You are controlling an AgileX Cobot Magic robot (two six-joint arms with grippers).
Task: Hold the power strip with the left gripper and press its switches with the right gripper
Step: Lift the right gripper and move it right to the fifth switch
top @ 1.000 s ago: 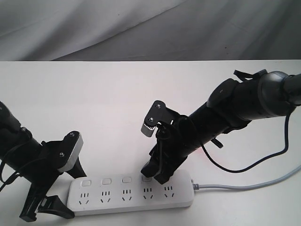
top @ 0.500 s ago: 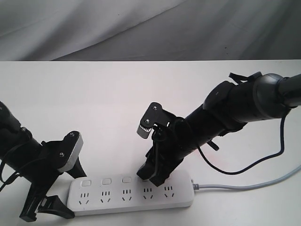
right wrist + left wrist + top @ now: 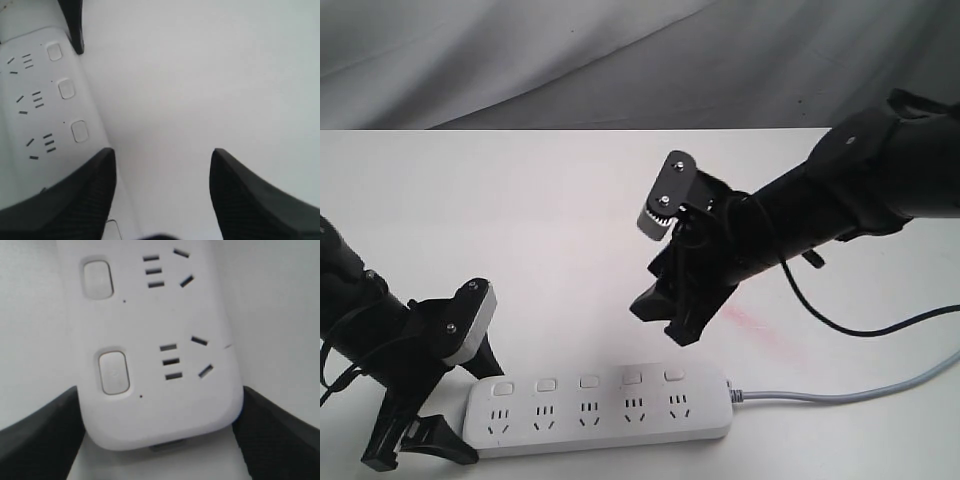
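Five switches (image 3: 588, 382) sit in a row along the far edge of the power strip (image 3: 600, 425), and nothing's touching any of them right now. The strip lies flat at the near edge of the table (image 3: 520, 220), long axis running left to right, grey cord (image 3: 840, 393) trailing off the right end. The left gripper (image 3: 480, 415) straddles the left end, jaws spread wide across the strip's width with a finger against each long side, so it looks pinned. The right gripper (image 3: 665, 322) hangs in the air over bare table, on the far side of the strip and roughly level with its right half. Its jaws are apart with nothing between them. So from those fingertips the switches lie down and toward the near side. My guess is the two right-hand ones are the easiest reach.
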